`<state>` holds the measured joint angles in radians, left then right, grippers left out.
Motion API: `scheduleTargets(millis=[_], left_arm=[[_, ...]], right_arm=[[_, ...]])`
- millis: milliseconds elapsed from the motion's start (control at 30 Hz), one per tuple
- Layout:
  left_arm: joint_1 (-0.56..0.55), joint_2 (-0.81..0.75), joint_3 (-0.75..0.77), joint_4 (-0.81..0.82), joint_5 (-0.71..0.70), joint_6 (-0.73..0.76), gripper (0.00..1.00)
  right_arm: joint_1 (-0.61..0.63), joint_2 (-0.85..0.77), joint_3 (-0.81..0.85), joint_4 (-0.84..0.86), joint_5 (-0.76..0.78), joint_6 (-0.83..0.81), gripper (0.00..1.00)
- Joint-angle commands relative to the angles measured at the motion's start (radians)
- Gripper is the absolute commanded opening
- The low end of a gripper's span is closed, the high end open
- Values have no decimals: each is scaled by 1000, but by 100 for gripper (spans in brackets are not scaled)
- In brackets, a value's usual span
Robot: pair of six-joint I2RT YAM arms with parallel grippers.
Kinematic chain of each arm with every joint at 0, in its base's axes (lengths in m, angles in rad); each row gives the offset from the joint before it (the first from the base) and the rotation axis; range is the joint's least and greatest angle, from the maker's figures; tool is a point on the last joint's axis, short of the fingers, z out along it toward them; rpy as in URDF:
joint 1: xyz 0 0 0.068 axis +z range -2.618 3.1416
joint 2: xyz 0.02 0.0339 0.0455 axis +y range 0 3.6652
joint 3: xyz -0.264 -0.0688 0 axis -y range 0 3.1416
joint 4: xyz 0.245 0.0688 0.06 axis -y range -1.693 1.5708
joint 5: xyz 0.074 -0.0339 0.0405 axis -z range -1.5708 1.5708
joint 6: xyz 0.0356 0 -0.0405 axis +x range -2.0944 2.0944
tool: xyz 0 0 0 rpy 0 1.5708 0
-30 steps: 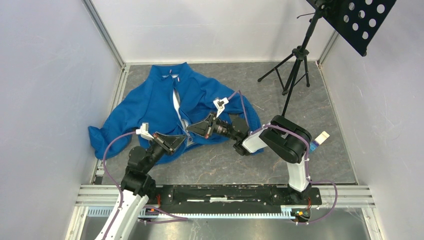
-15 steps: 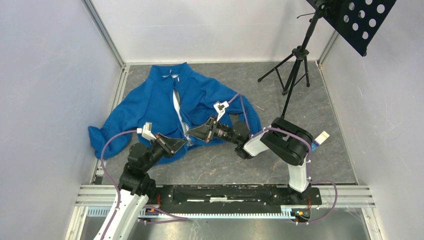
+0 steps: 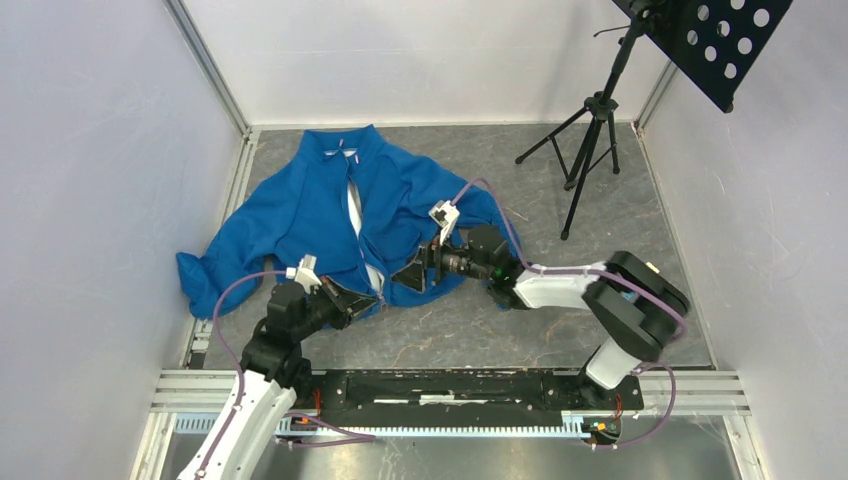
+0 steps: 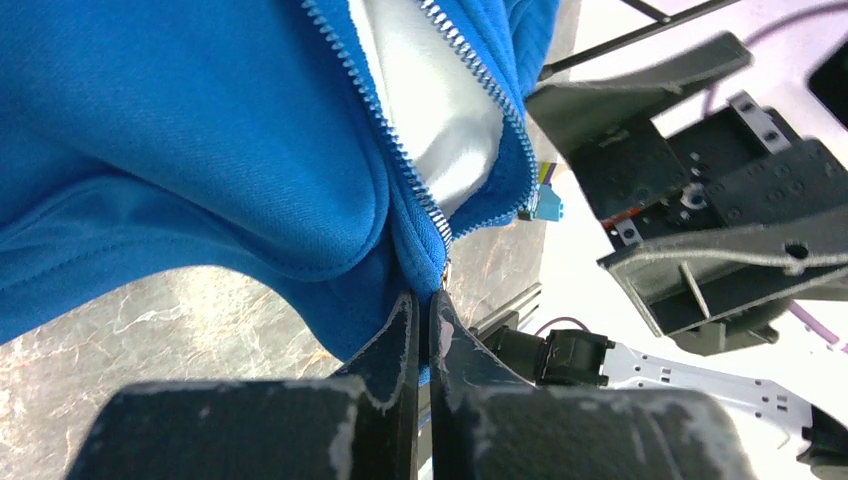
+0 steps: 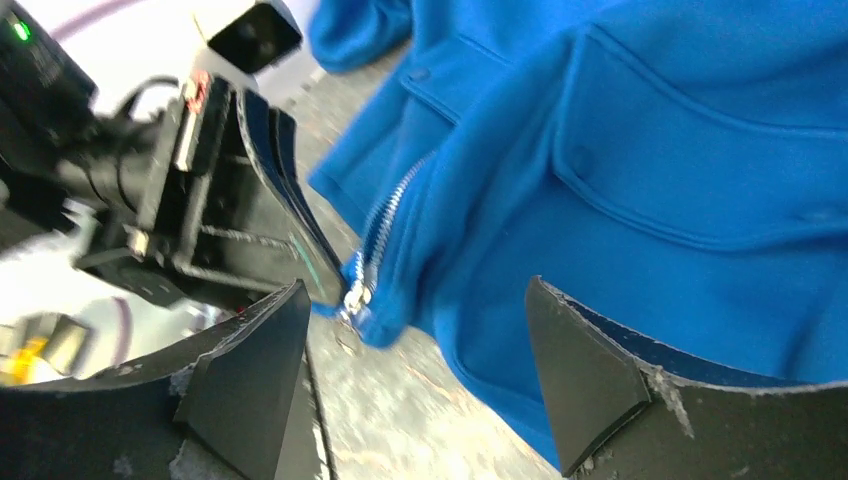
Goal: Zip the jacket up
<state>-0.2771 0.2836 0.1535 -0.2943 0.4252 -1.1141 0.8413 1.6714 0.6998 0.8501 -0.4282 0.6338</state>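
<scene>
The blue jacket (image 3: 300, 205) lies spread on the grey floor, collar at the far side. Its zipper (image 3: 357, 235) is open along most of the front and shows the pale lining (image 4: 430, 110). My left gripper (image 3: 374, 297) is shut on the jacket's bottom hem, right under the zipper's lower end (image 4: 440, 262). In the left wrist view blue fleece is pinched between the left gripper's (image 4: 422, 298) two fingers. My right gripper (image 3: 405, 275) stands open just right of it. In the right wrist view the right gripper (image 5: 415, 285) straddles the hem, holding nothing, with the metal slider (image 5: 355, 295) near its left finger.
A black tripod stand (image 3: 590, 130) rises at the back right, with a perforated black panel (image 3: 720, 40) on top. Pale walls close in the left, far and right sides. An aluminium rail (image 3: 450, 385) carrying the arm bases runs along the near edge.
My right gripper has opened and let go of the jacket, and its arm has stretched out low to the right. The left gripper has drawn the hem slightly nearer.
</scene>
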Motion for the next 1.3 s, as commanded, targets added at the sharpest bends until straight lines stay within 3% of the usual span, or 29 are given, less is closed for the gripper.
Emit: scheduleTargets(millis=[0,133,233,400,567,833,1267], left_arm=[[-3,62,32,-26,64,-53,2],[-4,114,53,-32,82,-54,2],[-3,124,68,-46,82,-49,2],[-4,118,67,-72,75,-55,2],[-3,113,46,-46,90,-94,2],[-3,68,23,-49,86,-149,2],[-2,61,10,-37,90,-176,2]], right_arm=[[-9,-181,-32,-385,22,-350,85],[22,-333,-99,-453,106,-616,91],[76,-402,-150,-386,168,-816,98],[176,-419,-262,-107,121,-1145,98],[314,-329,-359,183,165,-1466,98],[453,-56,-316,516,270,-1570,94],[474,176,-219,664,345,-1600,74]])
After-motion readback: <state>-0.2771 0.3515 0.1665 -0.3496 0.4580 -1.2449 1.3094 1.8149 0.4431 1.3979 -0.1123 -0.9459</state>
